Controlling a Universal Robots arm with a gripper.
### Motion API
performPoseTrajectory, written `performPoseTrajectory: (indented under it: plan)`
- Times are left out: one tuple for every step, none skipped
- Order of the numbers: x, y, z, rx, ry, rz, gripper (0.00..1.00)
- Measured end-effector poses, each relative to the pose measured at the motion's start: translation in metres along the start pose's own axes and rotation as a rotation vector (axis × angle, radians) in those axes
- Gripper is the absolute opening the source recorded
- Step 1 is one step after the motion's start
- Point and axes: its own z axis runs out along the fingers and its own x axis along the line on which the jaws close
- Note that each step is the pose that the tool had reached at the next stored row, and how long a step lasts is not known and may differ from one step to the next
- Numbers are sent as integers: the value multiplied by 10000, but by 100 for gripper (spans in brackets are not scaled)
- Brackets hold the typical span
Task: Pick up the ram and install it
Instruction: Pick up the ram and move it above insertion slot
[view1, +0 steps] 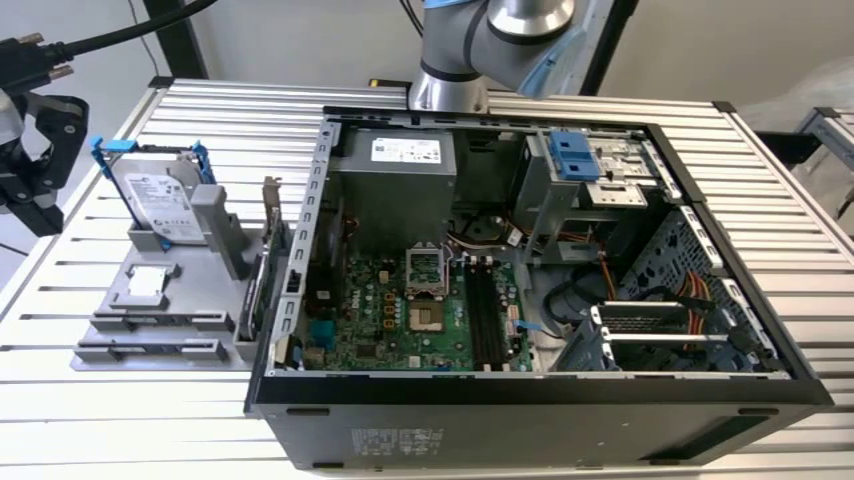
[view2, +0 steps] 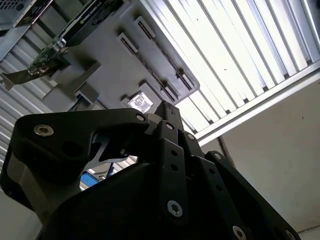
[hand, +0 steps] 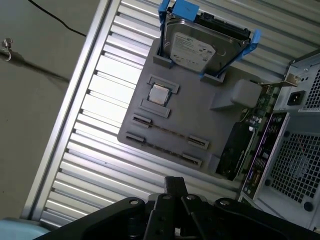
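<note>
My gripper (view1: 38, 165) hangs over the table's edge at the exterior view's left, just beside the grey parts holder (view1: 174, 320). Its black body takes up the foreground in both wrist views (hand: 172, 202) (view2: 160, 125), which look onto the holder (hand: 200, 117). The ram is hidden or out of view. Two long slots (hand: 167, 132) on the holder show only a thin dark line between their end clips. The memory slots (view1: 483, 315) on the motherboard inside the open computer case (view1: 320, 250) look dark.
On the holder stand a silver hard drive with blue handles (view1: 158, 195) (hand: 200, 42), a small square chip (view1: 150, 283) (hand: 159, 93) and a card with a metal bracket (view1: 271, 260) (hand: 240, 145). The arm's base (view1: 454, 60) rises behind the case. The slatted table (view1: 80, 420) ends close to the gripper.
</note>
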Motion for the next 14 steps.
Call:
performPoseTrajectory:
  plan:
    - [0, 0, 0, 0, 0, 0, 0]
    - [0, 0, 0, 0, 0, 0, 0]
    - [0, 0, 0, 0, 0, -1, 0]
    - [0, 0, 0, 0, 0, -1, 0]
    - [0, 0, 0, 0, 0, -9, 0]
    - [0, 0, 0, 0, 2, -27, 0]
    - [0, 0, 0, -1, 3, -54, 0]
    - [0, 0, 0, -2, 4, -86, 0]
    - [0, 0, 0, -3, 5, -121, 0]
    - [0, 0, 1, -3, 7, -163, 0]
    - [0, -1, 1, -5, 9, -215, 0]
    - [0, -1, 1, -5, 12, -271, 0]
    - [0, -1, 1, -6, 14, -322, 0]
    - [0, 0, 1, -8, 17, -374, 0]
